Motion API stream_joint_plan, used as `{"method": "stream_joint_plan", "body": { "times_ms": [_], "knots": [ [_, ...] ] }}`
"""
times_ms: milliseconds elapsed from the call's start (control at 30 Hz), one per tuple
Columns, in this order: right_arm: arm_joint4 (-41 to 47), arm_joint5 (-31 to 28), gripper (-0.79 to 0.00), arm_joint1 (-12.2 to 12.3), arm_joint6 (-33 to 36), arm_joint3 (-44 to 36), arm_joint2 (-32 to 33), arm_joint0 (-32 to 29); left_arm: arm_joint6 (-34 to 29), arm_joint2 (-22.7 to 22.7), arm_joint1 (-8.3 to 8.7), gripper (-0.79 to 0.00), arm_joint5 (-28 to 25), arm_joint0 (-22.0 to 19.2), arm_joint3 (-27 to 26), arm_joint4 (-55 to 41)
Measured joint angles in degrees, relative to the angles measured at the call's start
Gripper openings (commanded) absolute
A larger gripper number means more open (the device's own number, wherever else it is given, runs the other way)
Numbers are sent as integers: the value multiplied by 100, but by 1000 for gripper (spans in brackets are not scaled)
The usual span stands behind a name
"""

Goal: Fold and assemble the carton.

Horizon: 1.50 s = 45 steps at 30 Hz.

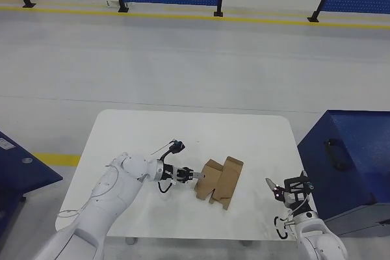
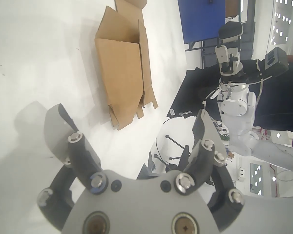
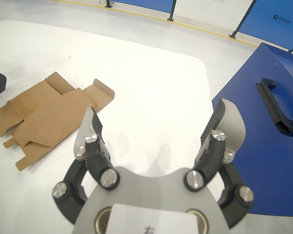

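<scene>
Fig. Opening stage of carton assembly. The carton [image 1: 220,181] lies on its side on the white worktop [image 1: 247,133], right of centre and towards the robot's edge. The left claw [image 1: 190,174] hangs low just beside the carton's nearer end with its fingers spread apart and nothing between them. The right claw [image 3: 156,107] is also spread and empty, above the worktop's right edge and well apart from the carton.

Step in hand, as judged: taking hold of the carton's end so that the flattened sleeve can be squared up. For a good grip the left claw should close on one wall only, near a crease. Pinching both layers together would press the sleeve shut again. The right claw would best come across to steady the opposite side, since light card is likely to slide on a smooth surface.

Appearance of the carton: plain brown card, unprinted, and creased into long panels. It is not fully flat; the left wrist view shows a shallow hollow between the upper and lower walls. A rounded tuck flap projects from the far end, and short slotted tabs from the end nearest the left claw.
</scene>
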Motion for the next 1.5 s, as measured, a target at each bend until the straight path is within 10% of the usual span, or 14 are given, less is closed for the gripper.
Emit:
{"method": "stream_joint_plan", "body": {
  "times_ms": [233, 1167, 1233, 1267, 1500],
  "knots": [
    [0, 0, 0, 0, 0, 0, 0, 0, -18, 108, -119, -425, 94, -104, 223, -31],
    [0, 0, 0, 0, 0, 0, 0, 0, 551, 605, -650, -443, 388, -356, 1008, 568],
    [0, 0, 0, 0, 0, 0, 0, 0, 472, 606, -694, -566, 405, -345, 1054, 506],
    [0, 0, 0, 0, 0, 0, 0, 0, 417, 596, -712, -776, 412, -338, 1079, 452],
    [0, 0, 0, 0, 0, 0, 0, 0, 145, 464, -801, -785, 337, -364, 1323, 64]
  ]
}}
